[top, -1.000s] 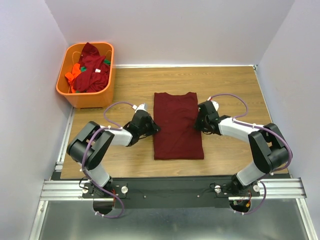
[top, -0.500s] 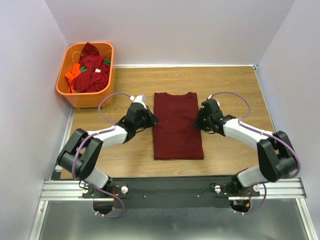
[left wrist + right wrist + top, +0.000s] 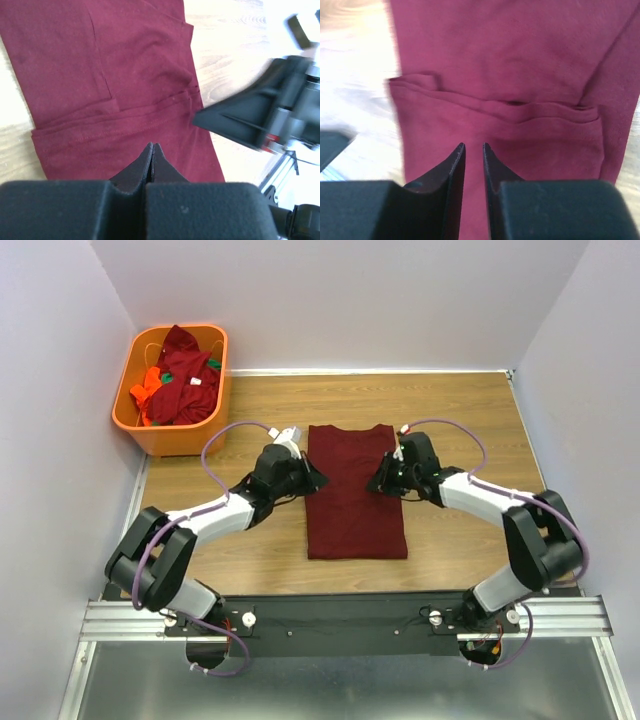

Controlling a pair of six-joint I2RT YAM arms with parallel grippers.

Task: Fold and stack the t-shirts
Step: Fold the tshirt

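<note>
Left tool is closed tight. In its wrist view the two dark fingers meet at their tips with no slit between them, and no cloth shows pinched there. From above it sits at the 9 o'clock edge of the folded t-shirt, a little toward 10, with its tips reaching over the cloth's border.

Right tool is opposite, at the shirt's 3 o'clock edge, a little toward 2, its tips also over the border. Its fingers stand a narrow slit apart with nothing between them, and maroon cloth shows through the gap beneath. Whether either tool presses on the cloth cannot be told.

The t-shirt is dark maroon and folded into a long rectangle. It lies flat in the middle of the table, with its long sides running from 12 to 6 o'clock. Both wrist views show a stitched hem crossing the cloth where one layer lies over another.

Off the table's 10 o'clock corner stands an orange basket. It holds a heap of t-shirts, mostly maroon, with orange and a little green at its 9 o'clock side. In the left wrist view, the right arm is a blurred dark shape at 3 o'clock.
</note>
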